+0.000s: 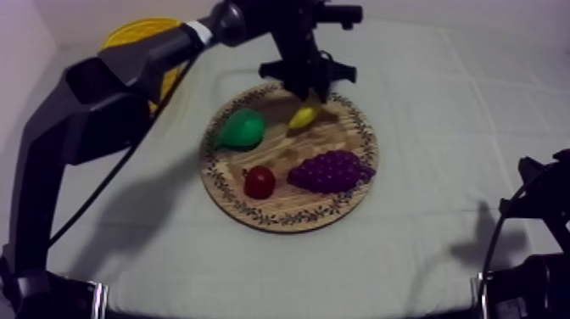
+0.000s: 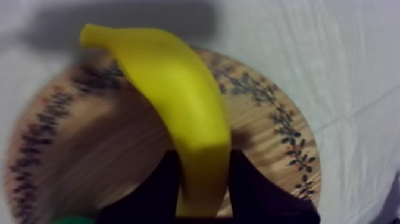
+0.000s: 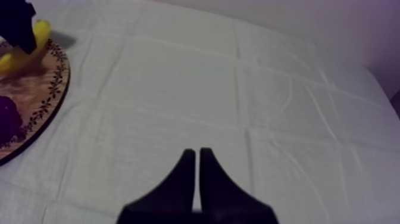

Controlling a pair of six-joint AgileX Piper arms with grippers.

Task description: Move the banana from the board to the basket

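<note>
Clamping the banana (image 2: 172, 89) near one end, board's (image 1: 339, 208) twelve o'clock, left gripper (image 2: 205, 159) holds a light, stiff, likely slick toy; right gripper (image 3: 197, 156) together.

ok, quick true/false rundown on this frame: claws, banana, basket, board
1. The left claw is shut on the yellow toy banana. True.
2. The banana lies in the yellow basket. False: it is in the left claw at the round wooden board; the basket stands apart, at the table's far left.
3. The right claw is shut on nothing, over the grey-white cloth. True.
4. The purple bunch of grapes lies off the board on the cloth. False: it lies on the board, beside the small red fruit.
</note>
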